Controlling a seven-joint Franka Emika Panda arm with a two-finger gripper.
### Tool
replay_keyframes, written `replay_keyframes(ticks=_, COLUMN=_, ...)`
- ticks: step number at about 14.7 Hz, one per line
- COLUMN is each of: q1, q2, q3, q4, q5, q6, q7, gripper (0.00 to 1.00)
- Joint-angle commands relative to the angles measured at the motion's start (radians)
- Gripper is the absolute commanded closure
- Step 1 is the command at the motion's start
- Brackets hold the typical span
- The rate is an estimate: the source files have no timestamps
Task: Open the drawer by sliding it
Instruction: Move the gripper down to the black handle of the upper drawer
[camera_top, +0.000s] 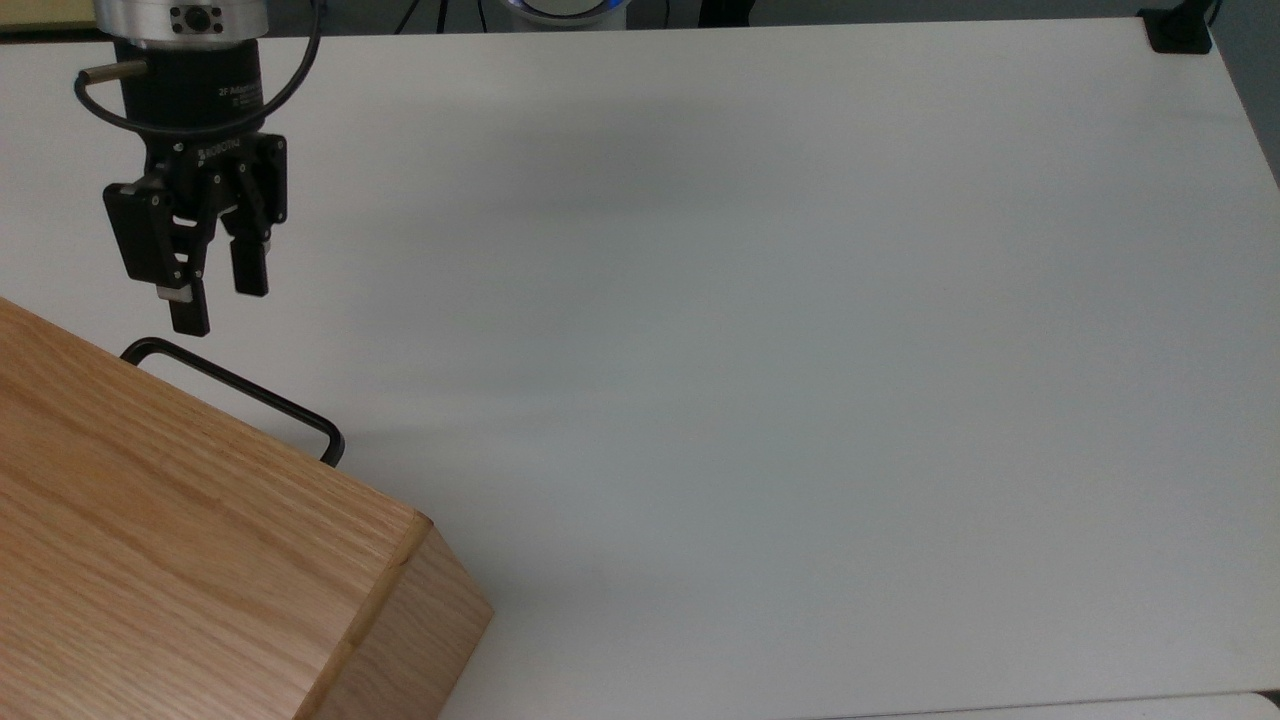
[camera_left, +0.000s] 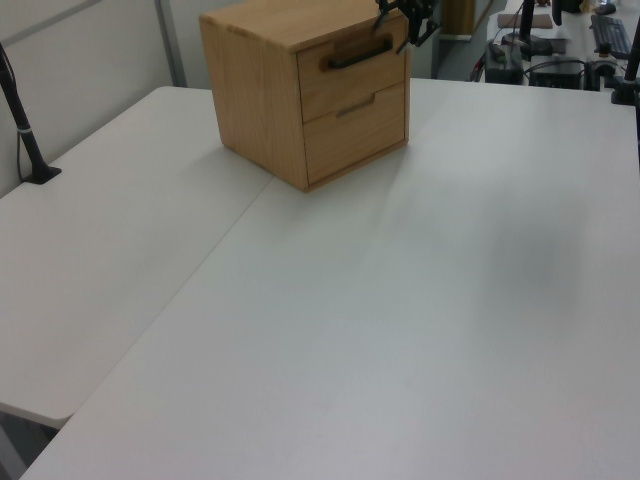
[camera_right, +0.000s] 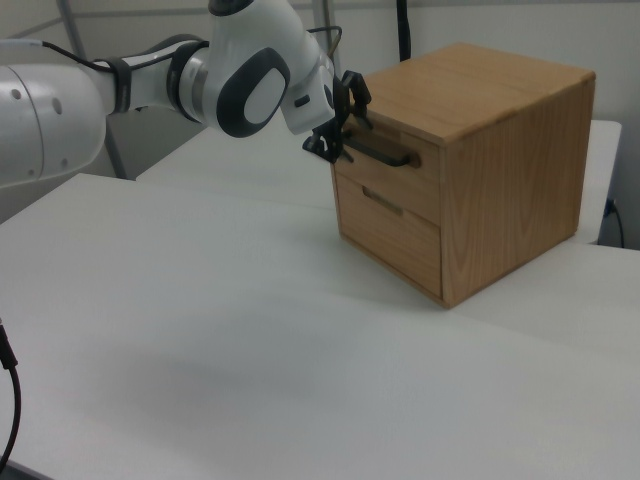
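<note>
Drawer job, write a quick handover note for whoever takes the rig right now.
Gripper: open, empty, close to one end of the black bar handle but not around it.
Drawer: upper of two in the oak cabinet, which stands on the white table. It looks shut, front flush with the cabinet face.
Done: the approach to the handle.
Left: set the fingers around the bar, close on it, slide the drawer out.

Robotics lab bench.
Plain white table (camera_top: 800, 300) with camera-post clamps at its edges; cluttered desk with keyboard (camera_left: 607, 33) and cables at the far side.
</note>
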Motion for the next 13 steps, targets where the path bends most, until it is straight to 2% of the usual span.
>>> replay_keyframes(ticks=1, q1=0.009, q2=0.033, q3=-0.008, q4=0.023, q5=0.021, q6=0.031, q7=0.021, gripper=0.72)
replay_keyframes(ticks=5, q1=0.009, q2=0.103, q3=-0.006, q4=0.069, q5=0.023, q6=0.096, q7=0.031, gripper=0.68)
replay_keyframes(ticks=7, q1=0.009, q2=0.115, q3=-0.006, q4=0.085, q5=0.021, q6=0.096, q7=0.029, gripper=0.61)
replay_keyframes(ticks=9, q1=0.010, q2=0.130, q3=-0.006, q4=0.088, q5=0.020, q6=0.097, q7=0.029, gripper=0.61)
replay_keyframes(ticks=11, q1=0.010, q2=0.132, q3=-0.006, q4=0.086, q5=0.015, q6=0.096, q7=0.025, gripper=0.61)
replay_keyframes(ticks=13, q1=0.015, q2=0.130, q3=-0.006, q4=0.085, q5=0.010, q6=0.094, q7=0.020, gripper=0.71)
